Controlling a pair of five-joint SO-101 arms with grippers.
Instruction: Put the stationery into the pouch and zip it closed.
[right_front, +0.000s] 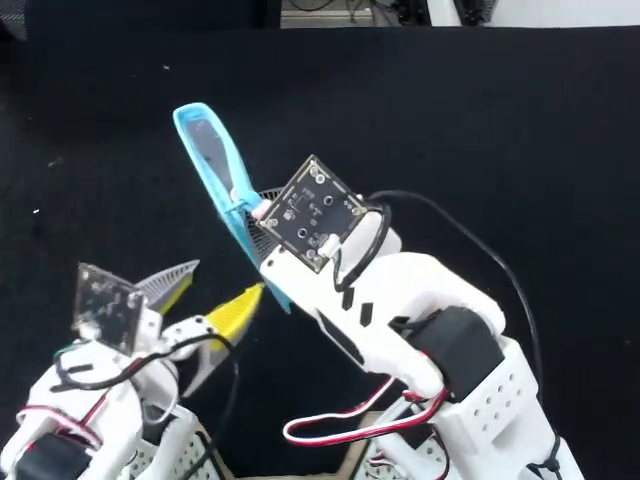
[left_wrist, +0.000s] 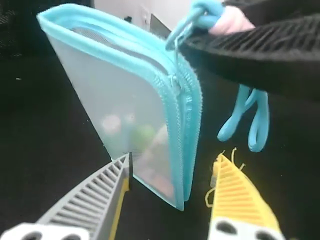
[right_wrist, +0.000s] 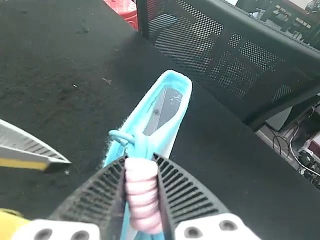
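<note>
Toward 10 o'clock above the black surface, the pouch hangs upright. It is flat, with translucent mesh walls, turquoise binding and a toothed turquoise zip; blurred coloured shapes show through its wall. On its 4 o'clock side, the right gripper's black ribbed fingers clamp the pink ribbed zip pull. At 6 o'clock, the left gripper's grey and yellow ridged fingers are spread just short of the pouch.

High view looks down over the table; both wrist views closely face the pouch.
</note>
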